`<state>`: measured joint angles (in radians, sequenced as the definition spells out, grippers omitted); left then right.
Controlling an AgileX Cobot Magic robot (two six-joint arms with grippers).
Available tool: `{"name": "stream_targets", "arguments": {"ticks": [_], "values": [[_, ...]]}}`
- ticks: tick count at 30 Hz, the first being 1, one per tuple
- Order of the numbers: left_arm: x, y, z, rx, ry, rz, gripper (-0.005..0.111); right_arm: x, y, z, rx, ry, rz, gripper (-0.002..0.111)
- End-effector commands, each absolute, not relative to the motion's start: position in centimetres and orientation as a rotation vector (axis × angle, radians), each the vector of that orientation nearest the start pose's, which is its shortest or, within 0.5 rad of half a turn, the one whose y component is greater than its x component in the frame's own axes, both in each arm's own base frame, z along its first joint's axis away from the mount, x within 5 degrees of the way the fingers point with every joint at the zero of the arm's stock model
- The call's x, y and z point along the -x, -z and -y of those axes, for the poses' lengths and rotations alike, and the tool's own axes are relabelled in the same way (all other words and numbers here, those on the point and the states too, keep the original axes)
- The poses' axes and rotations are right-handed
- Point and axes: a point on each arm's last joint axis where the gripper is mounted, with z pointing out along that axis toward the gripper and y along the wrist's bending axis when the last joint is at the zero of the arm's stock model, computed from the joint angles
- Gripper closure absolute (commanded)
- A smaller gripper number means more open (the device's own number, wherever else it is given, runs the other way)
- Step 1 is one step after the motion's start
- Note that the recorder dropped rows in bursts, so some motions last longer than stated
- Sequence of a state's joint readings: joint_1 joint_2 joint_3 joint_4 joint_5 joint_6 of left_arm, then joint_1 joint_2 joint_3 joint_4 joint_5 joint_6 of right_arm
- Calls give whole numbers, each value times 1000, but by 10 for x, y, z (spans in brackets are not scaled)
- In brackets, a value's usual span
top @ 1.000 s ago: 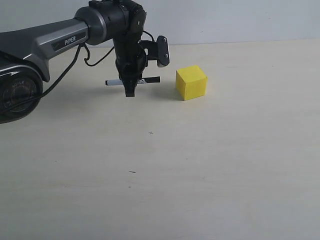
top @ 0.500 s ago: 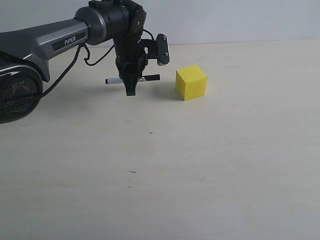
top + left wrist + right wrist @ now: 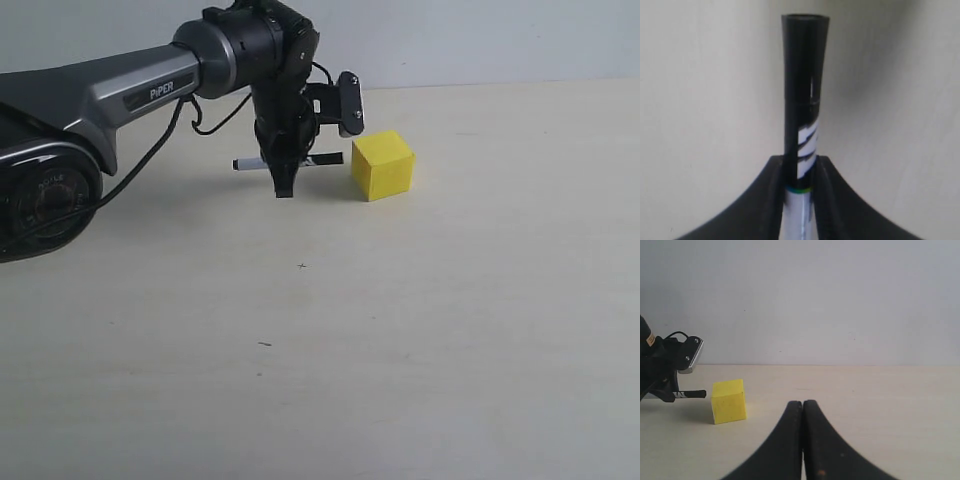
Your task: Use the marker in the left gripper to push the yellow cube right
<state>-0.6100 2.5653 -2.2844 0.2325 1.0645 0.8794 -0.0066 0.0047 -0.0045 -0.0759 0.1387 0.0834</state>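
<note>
1. The left claw (image 3: 284,185) is clamped on the marker (image 3: 327,158). Its two black fingers point down at the surface (image 3: 400,330), in the upper part of the exterior view, a little left of centre.
2. The marker lies level across the fingers and sticks out on both sides. A white stretch with a dark tip shows to the left, and a black end to the right.
3. In the left wrist view the fingers pinch the barrel from both sides, near where the white part gives way to the black. The black part runs out beyond them over bare surface.
4. The cube (image 3: 383,166) sits on the surface in the upper middle of the exterior view, just right of the left claw. One upright edge is turned toward the camera.
5. The marker's black end points at the cube's left face and stops just beside it. A thin strip of surface shows between them, in the exterior view and in the right wrist view alike.
6. I cannot tell whether the left claw's fingertips touch the surface or hang just above it.
7. The arm (image 3: 110,95), dark grey and silver and marked "PiPER", comes in from the left edge. A black cable (image 3: 150,140) loops beneath it.
8. The right claw (image 3: 803,405) has its fingers pressed together with nothing between them. It points level past the cube, which stands well to the left of its fingers.
</note>
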Motion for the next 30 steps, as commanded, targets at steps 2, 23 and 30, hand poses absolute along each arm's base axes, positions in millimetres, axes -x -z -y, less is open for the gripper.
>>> {"name": "stream_targets", "arguments": {"ticks": [2,23,30], "values": [[-446,-137,294,-2012,-368,-2032,107,-56,-201,1,-18,8,-1617,108],[-436,-140,327,-1879,-276,-1970,107,-56,-201,1,-18,8,-1617,108],[-442,-144,319,-1900,-392,-1939,107,-56,-201,1,-18,8,-1617,108]]}}
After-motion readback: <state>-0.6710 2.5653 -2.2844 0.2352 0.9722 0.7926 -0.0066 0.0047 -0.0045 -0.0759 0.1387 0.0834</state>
